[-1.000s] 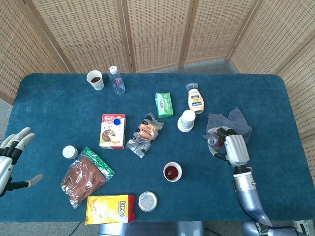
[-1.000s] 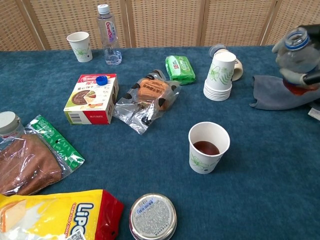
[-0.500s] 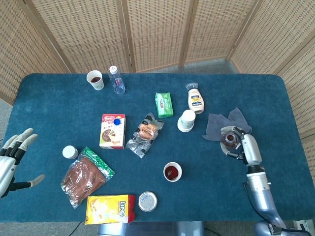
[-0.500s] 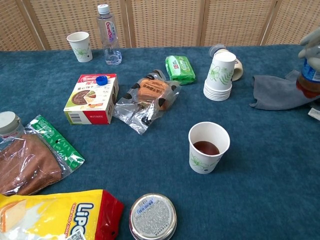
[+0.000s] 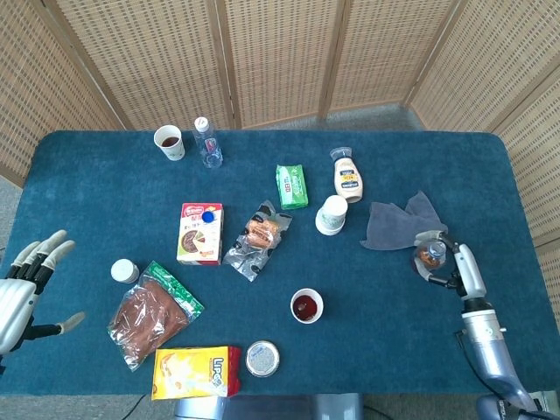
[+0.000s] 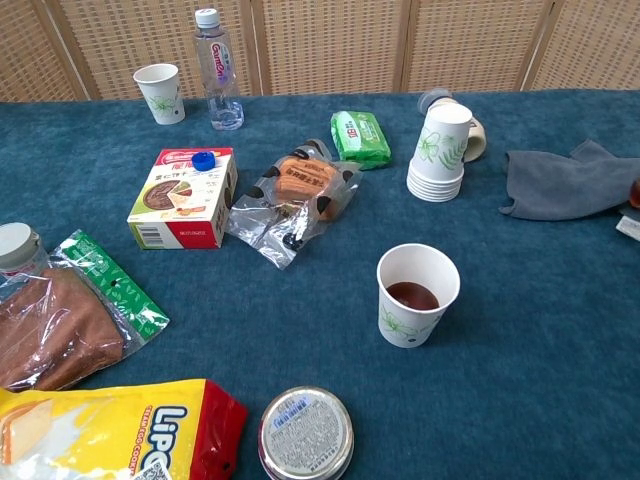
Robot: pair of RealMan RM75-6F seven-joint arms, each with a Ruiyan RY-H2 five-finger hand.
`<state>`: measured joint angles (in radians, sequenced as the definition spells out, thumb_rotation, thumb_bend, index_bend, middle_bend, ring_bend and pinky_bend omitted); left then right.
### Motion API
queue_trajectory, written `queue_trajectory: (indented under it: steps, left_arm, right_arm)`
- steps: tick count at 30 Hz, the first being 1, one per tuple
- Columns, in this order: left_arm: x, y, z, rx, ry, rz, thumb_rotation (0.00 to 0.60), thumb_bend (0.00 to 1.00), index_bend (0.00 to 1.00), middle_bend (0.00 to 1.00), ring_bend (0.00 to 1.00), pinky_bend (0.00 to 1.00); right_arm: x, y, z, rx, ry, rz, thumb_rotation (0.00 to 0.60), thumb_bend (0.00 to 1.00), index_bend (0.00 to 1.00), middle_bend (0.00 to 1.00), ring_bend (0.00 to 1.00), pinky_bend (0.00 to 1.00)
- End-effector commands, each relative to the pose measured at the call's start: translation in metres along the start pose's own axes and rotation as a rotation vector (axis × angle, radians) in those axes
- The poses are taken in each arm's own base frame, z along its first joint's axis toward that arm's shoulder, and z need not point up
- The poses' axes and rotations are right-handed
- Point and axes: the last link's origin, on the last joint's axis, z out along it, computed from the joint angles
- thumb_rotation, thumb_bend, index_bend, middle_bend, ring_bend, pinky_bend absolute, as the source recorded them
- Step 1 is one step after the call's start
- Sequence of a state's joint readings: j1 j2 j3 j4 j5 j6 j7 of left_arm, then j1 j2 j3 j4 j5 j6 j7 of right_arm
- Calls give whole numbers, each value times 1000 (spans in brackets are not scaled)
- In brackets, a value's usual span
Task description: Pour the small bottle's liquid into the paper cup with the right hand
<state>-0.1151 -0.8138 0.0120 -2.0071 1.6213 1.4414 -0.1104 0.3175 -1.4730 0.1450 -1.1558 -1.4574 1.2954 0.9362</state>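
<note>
A paper cup (image 5: 307,305) (image 6: 416,294) with dark liquid inside stands near the table's front middle. My right hand (image 5: 455,265) is at the right of the table, just below the grey cloth, and grips the small open bottle (image 5: 430,255), which still shows some reddish-brown liquid. In the chest view only a sliver of the small bottle (image 6: 635,194) shows at the right edge. My left hand (image 5: 26,284) hovers open off the table's left edge, fingers spread.
A grey cloth (image 5: 398,220) lies next to my right hand. A stack of paper cups (image 5: 332,214), a sauce bottle (image 5: 348,177), green packet (image 5: 291,185), snack bag (image 5: 256,238), box (image 5: 200,233), water bottle (image 5: 207,143) and another cup (image 5: 169,142) are spread behind.
My right hand has carried the small bottle rightward and toward the table's right edge, away from the cup, nearly leaving the chest view. The left hand shifted slightly.
</note>
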Motion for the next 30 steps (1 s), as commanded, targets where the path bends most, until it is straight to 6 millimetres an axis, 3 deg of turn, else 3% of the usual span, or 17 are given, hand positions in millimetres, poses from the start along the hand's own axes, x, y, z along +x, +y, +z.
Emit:
queue_trajectory:
  steps: [1,20,30]
  left_arm:
    - [-2,0,1,2,-5,3,600,150,0,0,0,0]
    - [-14,6,6,7,-39,33,600,150,0,0,0,0]
    - [-16,7,8,11,-44,35,600,149,0,0,0,0]
  right_arm:
    - [2,12,-4,-20,-2,22,600,826,422,626,311,815]
    - [16,60,-12,-116,59,147,600,840,425,627,311,815]
    - [30,75,-10,-164,121,221,600,845,426,626,311,815]
